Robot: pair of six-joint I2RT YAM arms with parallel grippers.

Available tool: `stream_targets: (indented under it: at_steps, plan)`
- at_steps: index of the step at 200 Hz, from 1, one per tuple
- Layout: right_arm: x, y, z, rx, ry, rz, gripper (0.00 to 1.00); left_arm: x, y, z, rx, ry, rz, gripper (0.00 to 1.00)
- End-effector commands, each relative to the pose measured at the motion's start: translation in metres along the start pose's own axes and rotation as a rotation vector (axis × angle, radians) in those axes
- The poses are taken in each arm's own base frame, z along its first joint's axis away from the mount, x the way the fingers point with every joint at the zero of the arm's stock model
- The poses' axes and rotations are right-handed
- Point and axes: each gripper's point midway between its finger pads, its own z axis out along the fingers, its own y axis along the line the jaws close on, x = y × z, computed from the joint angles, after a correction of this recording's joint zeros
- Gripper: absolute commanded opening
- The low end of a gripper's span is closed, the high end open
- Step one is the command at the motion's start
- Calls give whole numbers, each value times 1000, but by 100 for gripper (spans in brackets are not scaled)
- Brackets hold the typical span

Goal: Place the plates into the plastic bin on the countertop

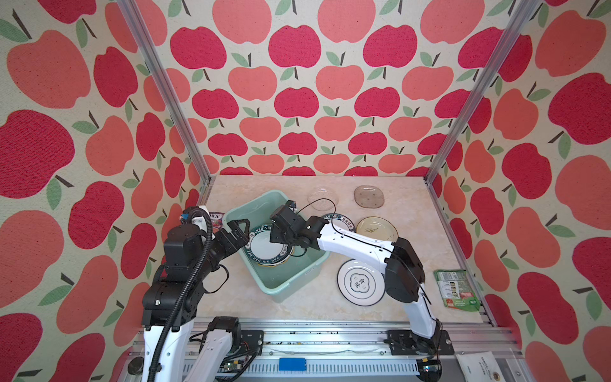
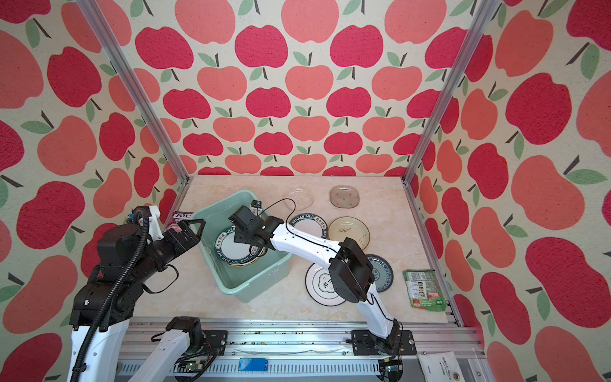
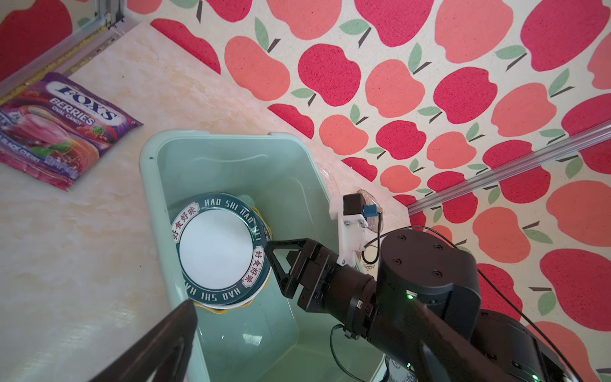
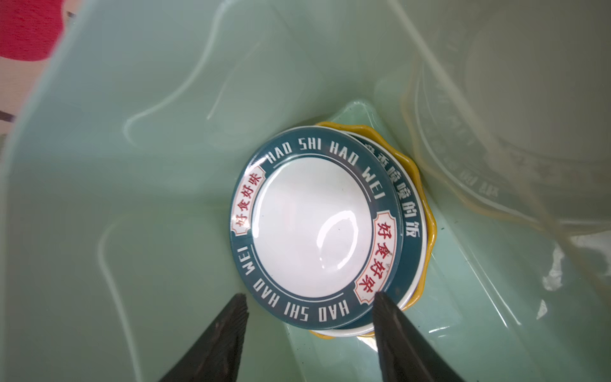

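Parted and empty, the right gripper is held just over the rim of the lettered plate, which is laid topmost inside the plastic bin; a straight upward withdrawal is advised, so that neither plate nor bin wall is clipped.

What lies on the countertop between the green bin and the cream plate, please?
A teal-rimmed lettered plate, partly under the right arm, lies between the bin and cream plate, in both top views.

Nine plates — two of them glass — one green bin, two snack packets
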Motion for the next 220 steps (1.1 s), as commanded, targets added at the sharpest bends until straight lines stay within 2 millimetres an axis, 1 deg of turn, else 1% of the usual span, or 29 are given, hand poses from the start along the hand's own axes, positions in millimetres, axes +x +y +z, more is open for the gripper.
stream_targets:
  at_steps: [1, 15, 36, 51, 62, 63, 71, 91, 126, 137, 149, 163, 168, 181, 185, 192, 220]
  plan:
    - [-32, 36, -58, -120, -146, -123, 61, -4, -16, -12, 49, 16, 78, 99]
    - [-38, 39, -80, -162, -177, -151, 59, -5, -30, -16, 108, 36, 104, 99]
    - [-40, 30, -112, -212, -163, -173, 59, -2, -48, -22, 195, 80, 133, 99]
    - [-36, 13, -132, -245, -101, -160, 58, 1, -58, -26, 243, 104, 149, 99]
    - [-31, -4, -145, -247, -56, -146, 57, 3, -62, -26, 264, 118, 158, 99]
    - [-29, -8, -147, -243, -45, -142, 57, 3, -63, -26, 266, 118, 160, 99]
    - [-25, -24, -159, -227, -16, -129, 57, 5, -64, -26, 272, 126, 168, 99]
    - [-7, -69, -183, -175, 41, -103, 57, 10, -66, -20, 271, 144, 190, 99]
    - [26, -158, -224, -71, 57, 19, 57, 28, -77, 1, 277, 222, 224, 99]
    - [37, -184, -234, -38, 54, 65, 58, 39, -83, 9, 273, 261, 245, 99]
    - [52, -213, -240, 7, 60, 119, 58, 54, -94, 18, 273, 306, 293, 99]
    - [70, -239, -245, 39, 74, 175, 59, 74, -109, 29, 266, 346, 375, 99]
    - [76, -247, -245, 50, 80, 193, 60, 83, -116, 33, 268, 368, 411, 99]
    - [93, -266, -243, 79, 102, 235, 61, 106, -135, 42, 269, 417, 483, 99]
    - [98, -271, -242, 86, 110, 249, 61, 117, -140, 49, 260, 447, 505, 99]
    - [106, -280, -239, 102, 122, 275, 62, 131, -149, 55, 257, 481, 536, 99]
    - [128, -305, -228, 135, 154, 378, 62, 187, -178, 75, 227, 586, 638, 99]
